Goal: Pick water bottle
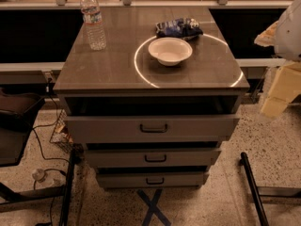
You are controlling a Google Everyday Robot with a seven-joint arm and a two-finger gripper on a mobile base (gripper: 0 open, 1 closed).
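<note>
The water bottle [93, 20] is a clear ribbed plastic bottle with a white cap and a white-blue-red label. It stands upright near the middle of the left edge of the grey-brown cabinet top [108, 69]. My gripper [278, 91] hangs at the right edge of the view, off the right side of the cabinet and higher than its top. It is far from the bottle and holds nothing that I can see. The white arm part [289, 29] sits above it.
A white bowl [170, 50] stands near the middle right of the top. A dark blue snack bag [179, 28] lies behind it. The cabinet has three drawers with dark handles [154, 128], the top one pulled slightly out. Cables and a dark stand are on the floor at left.
</note>
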